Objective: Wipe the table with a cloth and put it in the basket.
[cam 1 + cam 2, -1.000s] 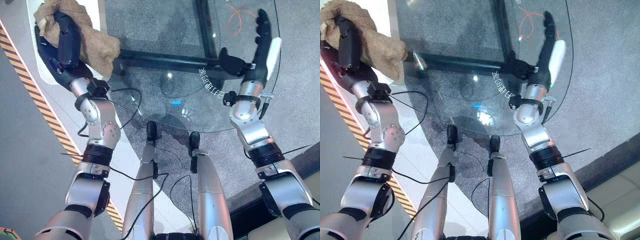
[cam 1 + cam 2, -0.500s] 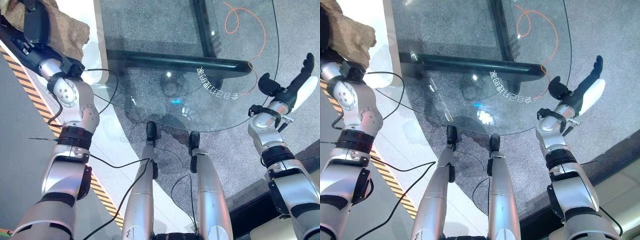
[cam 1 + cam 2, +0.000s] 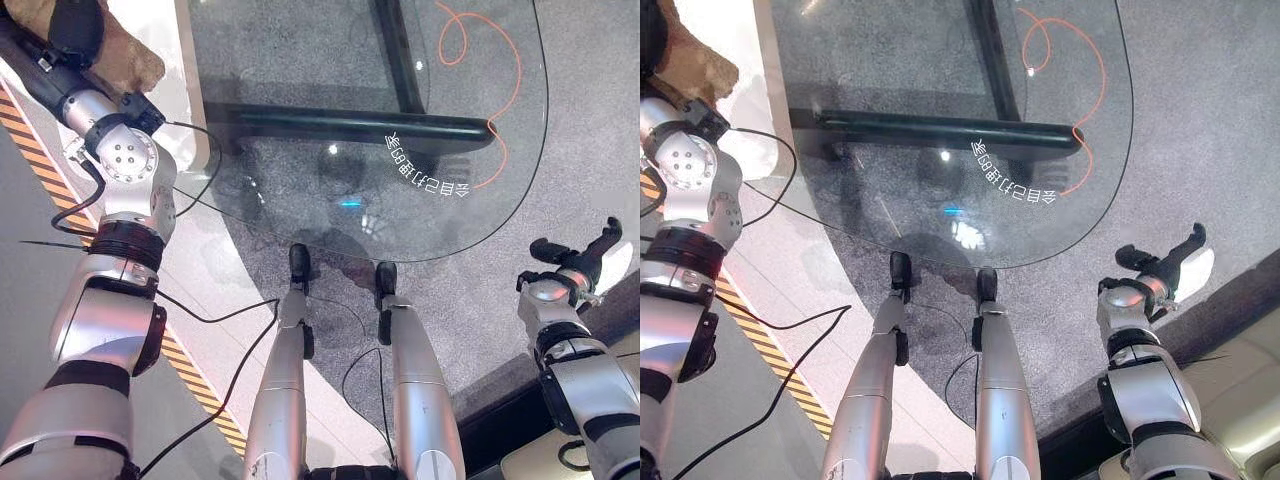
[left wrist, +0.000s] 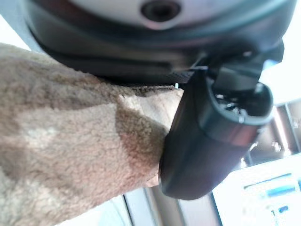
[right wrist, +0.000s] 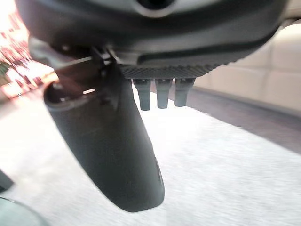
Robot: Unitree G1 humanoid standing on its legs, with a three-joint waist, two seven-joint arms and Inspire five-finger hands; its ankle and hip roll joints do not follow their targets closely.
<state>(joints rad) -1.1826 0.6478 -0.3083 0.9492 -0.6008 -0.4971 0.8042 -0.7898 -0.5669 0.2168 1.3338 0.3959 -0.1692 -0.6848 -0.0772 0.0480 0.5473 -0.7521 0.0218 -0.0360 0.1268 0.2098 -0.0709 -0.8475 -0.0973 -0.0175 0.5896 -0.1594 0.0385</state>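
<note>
Tan cloth (image 4: pixel 70 155) sits clamped in your left hand (image 4: pixel 216 136), off the glass table (image 3: pixel 400 200). Right hand (image 3: pixel 585 262) hangs relaxed, empty. Keep that grip firm until you find the basket.

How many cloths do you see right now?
1: a tan fuzzy cloth held in the left robot hand, off the round glass table's left side. Others may be hidden.
</note>
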